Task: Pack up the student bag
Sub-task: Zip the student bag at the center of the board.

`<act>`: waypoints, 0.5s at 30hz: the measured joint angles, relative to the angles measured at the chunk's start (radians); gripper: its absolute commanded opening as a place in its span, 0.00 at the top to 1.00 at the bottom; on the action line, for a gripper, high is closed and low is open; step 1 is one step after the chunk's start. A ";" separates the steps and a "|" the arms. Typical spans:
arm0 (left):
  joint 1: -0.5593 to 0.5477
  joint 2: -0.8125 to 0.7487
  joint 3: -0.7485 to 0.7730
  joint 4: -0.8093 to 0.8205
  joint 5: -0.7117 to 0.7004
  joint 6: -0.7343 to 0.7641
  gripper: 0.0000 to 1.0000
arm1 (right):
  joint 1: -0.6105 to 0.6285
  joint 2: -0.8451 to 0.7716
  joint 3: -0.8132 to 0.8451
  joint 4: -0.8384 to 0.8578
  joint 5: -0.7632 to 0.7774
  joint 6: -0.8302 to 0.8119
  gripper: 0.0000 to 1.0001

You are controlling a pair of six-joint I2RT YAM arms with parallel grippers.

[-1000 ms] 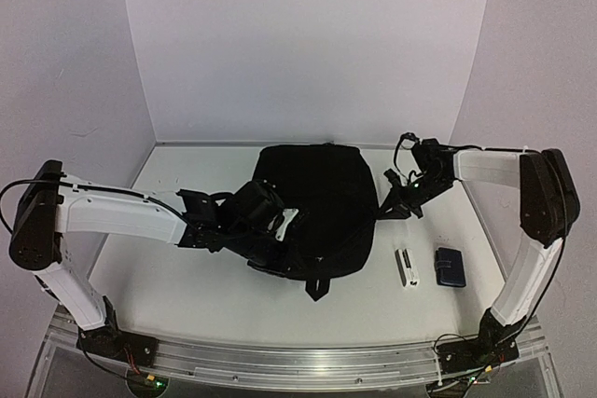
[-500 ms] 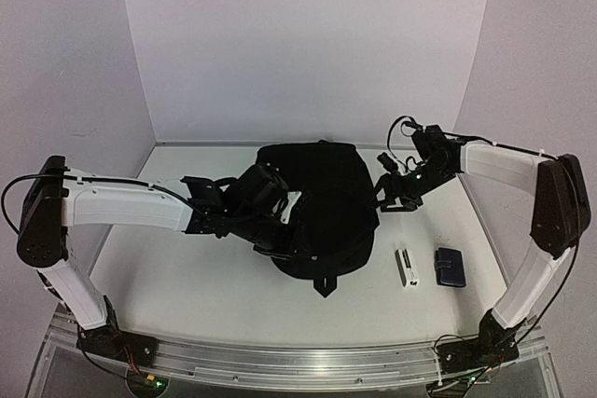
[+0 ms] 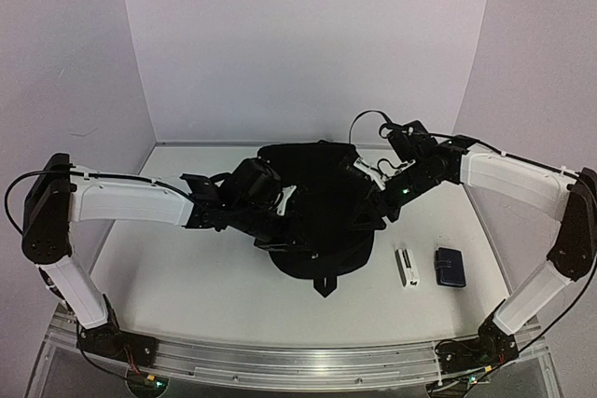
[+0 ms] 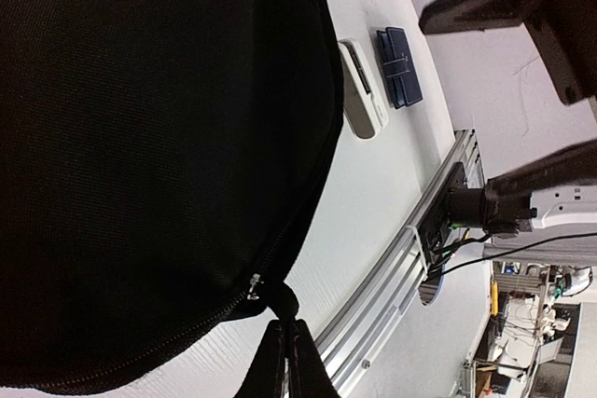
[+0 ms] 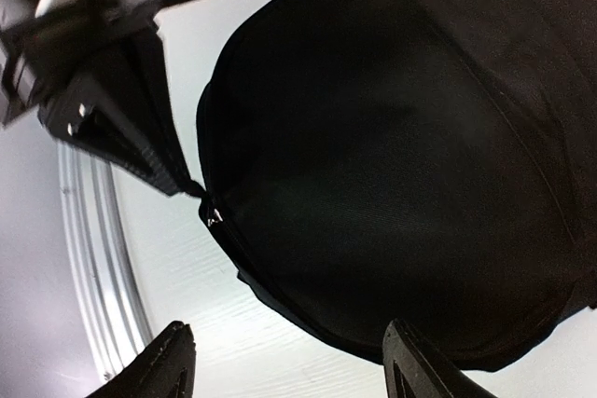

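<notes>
Quick status from me. The backpack is sitting in the middle of the table, flat-ish, a big black lump with its little loop handle pointing at 6 o'clock toward my bases.

My left pincer is pressed fully together, and it's pinching the zip pull. From the left wrist view you can see the black tab going straight into my closed fingertips, with the small metal slider just above it on the zip line. On the overhead view that grip sits at roughly 8 o'clock on the bag's edge.

My right pincer is spread wide with nothing in it. The two fingertips show at the bottom of the right wrist view, well apart, with only black fabric and a bit of table between them. It hangs over the bag's 3 o'clock side. I can't tell whether the tips are actually touching the fabric. That same camera looks right across at my left fingers on the pull.

Other stuff: a small white block and a dark-blue case lie side by side at about 4 o'clock from the bag — the block is just beside the bag's edge and the case is further out. Both are flat on the table, and neither pincer is on them. The metal rail runs along the near edge.
</notes>
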 measured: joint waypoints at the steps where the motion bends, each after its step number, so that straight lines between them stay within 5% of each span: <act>1: 0.005 0.000 -0.008 0.006 0.004 -0.007 1.00 | 0.017 0.006 0.000 0.000 0.013 -0.026 0.31; 15: 0.014 -0.013 -0.038 0.050 0.032 -0.031 1.00 | 0.126 0.082 -0.145 0.092 0.088 -0.116 0.56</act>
